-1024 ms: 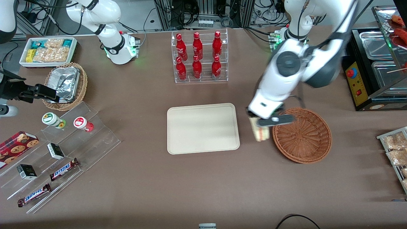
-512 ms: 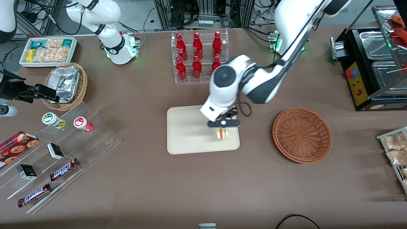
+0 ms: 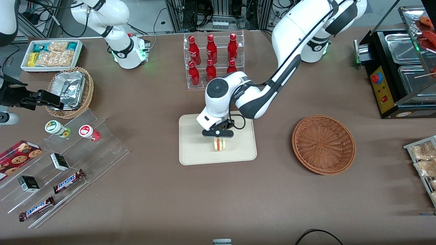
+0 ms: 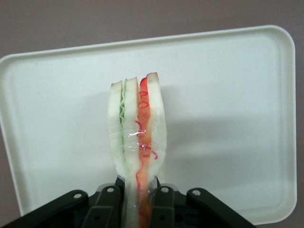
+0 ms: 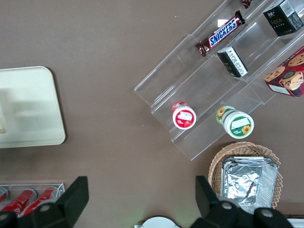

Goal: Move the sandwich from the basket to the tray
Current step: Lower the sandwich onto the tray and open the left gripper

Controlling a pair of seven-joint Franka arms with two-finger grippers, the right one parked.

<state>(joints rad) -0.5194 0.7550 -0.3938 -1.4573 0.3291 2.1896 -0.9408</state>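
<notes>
**Sandwich carried over the middle of the tray**

Since half a second ago the arm has swung farther toward the parked arm's end of the table, taking the sandwich (image 3: 219,144) from near the tray's edge closest to the basket to about the middle of the tray (image 3: 190,149). A full second ago it was just leaving the rim of the basket (image 3: 323,144), which now sits with nothing in it, well apart from the tray toward the working arm's end.

The gripper (image 3: 218,133) hangs above the tray with its fingers (image 4: 161,202) clamped on the sandwich (image 4: 137,147), one on each bread face. The wedge is held on edge, with its red and green filling layers showing between the pale slices and a clear wrap over them. In the wrist view the tray (image 4: 228,95) fills the background under the sandwich; whether the sandwich touches the tray surface cannot be told.

A clear rack of red bottles (image 3: 213,59) stands farther from the front camera than the tray.
</notes>
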